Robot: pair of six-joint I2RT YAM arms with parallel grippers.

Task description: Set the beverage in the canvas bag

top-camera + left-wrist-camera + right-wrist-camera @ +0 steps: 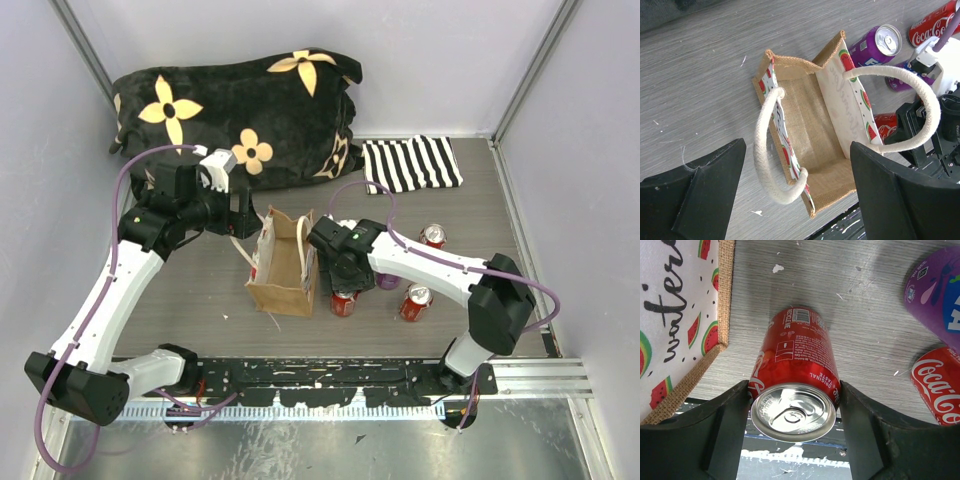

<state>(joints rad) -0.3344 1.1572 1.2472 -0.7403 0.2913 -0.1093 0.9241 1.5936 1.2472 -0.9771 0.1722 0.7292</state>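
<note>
Gripping stage: right gripper (795, 407) pinches red can (797, 352) standing right of bag (280, 278); left gripper (797, 150) spread above; bag empty.

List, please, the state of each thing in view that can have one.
canvas bag, upright, open, empty
red can, upright, sealed, gripped
right gripper, shut on the red can
left gripper, open, empty
purple can, sealed

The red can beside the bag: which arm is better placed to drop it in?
Right. Its gripper clasps the red can, a finger on each side, close beside the bag. The left gripper hangs open over the bag's handles, holding nothing.
</note>
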